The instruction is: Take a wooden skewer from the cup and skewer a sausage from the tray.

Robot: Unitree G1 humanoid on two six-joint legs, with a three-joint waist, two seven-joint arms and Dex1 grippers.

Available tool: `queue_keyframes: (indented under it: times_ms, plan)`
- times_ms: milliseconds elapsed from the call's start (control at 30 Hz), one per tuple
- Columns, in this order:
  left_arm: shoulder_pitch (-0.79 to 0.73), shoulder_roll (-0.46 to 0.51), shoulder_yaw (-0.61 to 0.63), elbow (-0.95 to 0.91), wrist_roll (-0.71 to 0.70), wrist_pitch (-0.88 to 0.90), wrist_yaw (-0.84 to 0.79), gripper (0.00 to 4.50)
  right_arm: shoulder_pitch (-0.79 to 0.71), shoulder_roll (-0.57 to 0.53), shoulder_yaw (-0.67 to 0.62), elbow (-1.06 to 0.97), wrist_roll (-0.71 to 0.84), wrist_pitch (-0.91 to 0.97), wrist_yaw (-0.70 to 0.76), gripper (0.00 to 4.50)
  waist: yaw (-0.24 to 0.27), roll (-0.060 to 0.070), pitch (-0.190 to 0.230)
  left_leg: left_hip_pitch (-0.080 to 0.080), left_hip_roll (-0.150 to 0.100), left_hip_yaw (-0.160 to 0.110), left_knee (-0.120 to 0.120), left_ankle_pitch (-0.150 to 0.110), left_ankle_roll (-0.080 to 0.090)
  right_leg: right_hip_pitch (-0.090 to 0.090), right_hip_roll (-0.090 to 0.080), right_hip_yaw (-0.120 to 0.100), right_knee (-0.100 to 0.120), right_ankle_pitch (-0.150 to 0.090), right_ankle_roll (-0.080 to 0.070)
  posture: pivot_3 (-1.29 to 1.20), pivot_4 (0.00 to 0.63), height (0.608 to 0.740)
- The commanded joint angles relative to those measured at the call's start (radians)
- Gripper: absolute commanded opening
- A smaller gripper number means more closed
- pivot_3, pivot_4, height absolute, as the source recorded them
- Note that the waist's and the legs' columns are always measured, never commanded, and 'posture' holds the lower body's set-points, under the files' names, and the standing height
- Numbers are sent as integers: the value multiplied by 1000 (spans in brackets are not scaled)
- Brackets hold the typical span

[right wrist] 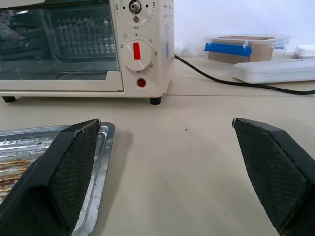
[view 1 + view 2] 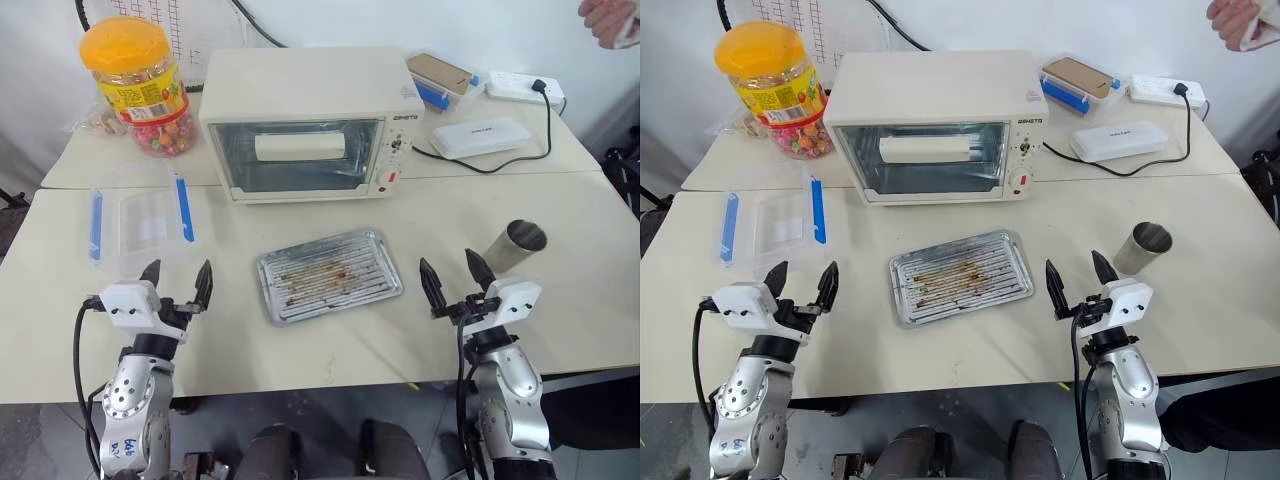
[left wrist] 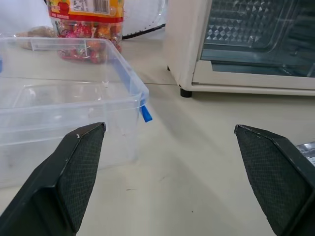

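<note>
The steel cup (image 2: 520, 246) stands at the table's right, just beyond my right gripper (image 2: 448, 262); nothing sticks up out of it. The silver tray (image 2: 328, 273) lies in the middle of the table with brown grease stains on its ridged bottom. The wooden skewer and the sausage are out of view. My right gripper is open and empty, between tray and cup. My left gripper (image 2: 178, 270) is open and empty too, left of the tray and near the front of a clear box. The tray's corner (image 1: 101, 147) shows beside the right gripper's finger.
A white toaster oven (image 2: 300, 120) stands behind the tray. The clear plastic box with blue clips (image 2: 140, 220) is at the left, with a candy jar (image 2: 135, 80) behind it. A white case (image 2: 478, 138), a power strip (image 2: 525, 88) and a person's hand (image 2: 610, 20) are at the back right.
</note>
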Motion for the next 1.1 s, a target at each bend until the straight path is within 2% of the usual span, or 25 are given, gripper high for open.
queue_keyframes:
  times_ms: [33, 1100]
  plan:
    - [8, -3, -17, -47, 4, -18, -7, 4468, 10, -10, -15, -33, 7, -2, 0, 4500, 0, 0, 0, 0, 0, 0, 0, 0, 0, 0, 0, 0, 0, 0, 0, 0, 150, 740]
    - [-5, -11, -41, -35, 14, -6, 8, 4468, 41, -22, -22, -75, 5, 20, -18, 4500, 0, 0, 0, 0, 0, 0, 0, 0, 0, 0, 0, 0, 0, 0, 0, 0, 150, 740]
